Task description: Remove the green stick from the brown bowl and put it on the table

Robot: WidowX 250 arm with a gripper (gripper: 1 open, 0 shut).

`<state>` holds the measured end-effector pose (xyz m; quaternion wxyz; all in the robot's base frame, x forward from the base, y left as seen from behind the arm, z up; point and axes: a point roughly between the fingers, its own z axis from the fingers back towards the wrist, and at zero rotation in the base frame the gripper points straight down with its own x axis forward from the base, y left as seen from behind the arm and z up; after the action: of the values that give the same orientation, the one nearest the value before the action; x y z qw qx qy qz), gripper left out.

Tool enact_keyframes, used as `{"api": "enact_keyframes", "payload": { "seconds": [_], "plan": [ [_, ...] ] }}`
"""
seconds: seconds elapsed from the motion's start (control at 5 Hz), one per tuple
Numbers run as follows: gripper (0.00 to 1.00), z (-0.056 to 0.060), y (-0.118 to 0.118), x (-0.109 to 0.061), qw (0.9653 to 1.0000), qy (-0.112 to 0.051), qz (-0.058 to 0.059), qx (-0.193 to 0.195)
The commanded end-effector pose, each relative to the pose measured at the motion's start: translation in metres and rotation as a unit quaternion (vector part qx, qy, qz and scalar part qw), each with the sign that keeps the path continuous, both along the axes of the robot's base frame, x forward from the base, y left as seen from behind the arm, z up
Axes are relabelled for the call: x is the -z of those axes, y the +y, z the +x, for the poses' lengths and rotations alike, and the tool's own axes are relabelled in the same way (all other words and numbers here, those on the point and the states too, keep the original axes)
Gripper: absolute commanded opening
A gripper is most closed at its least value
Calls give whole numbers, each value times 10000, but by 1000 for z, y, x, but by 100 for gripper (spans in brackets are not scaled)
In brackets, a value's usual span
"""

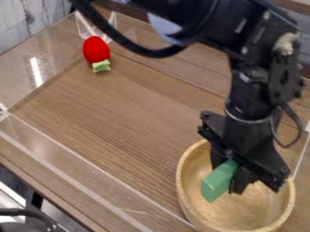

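The green stick (219,182) hangs tilted just above the inside of the brown bowl (194,198), which sits at the table's near right corner. My gripper (237,174) is shut on the stick's upper end, with the black arm rising straight above it. The stick's lower end is clear of the bowl's floor. The wood-grain table (121,118) stretches away to the left of the bowl.
A red ball-like object with a small green piece (94,51) lies at the far left of the table. Low clear plastic walls (49,145) border the tabletop. The arm's dark links fill the upper right.
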<state>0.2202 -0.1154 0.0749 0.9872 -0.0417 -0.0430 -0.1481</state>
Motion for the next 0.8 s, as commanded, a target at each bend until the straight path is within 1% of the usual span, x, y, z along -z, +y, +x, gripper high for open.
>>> {"api": "enact_keyframes", "payload": {
  "seconds": [0.0,0.2,0.4,0.6],
  "plan": [
    [0,6,-9,0,9991,-312,-248,146],
    [0,1,-16,13,9990,-265,-272,235],
    [0,1,-30,8,9994,-222,-187,161],
    [0,0,-18,-1,9996,-214,-109,-120]
  ]
}}
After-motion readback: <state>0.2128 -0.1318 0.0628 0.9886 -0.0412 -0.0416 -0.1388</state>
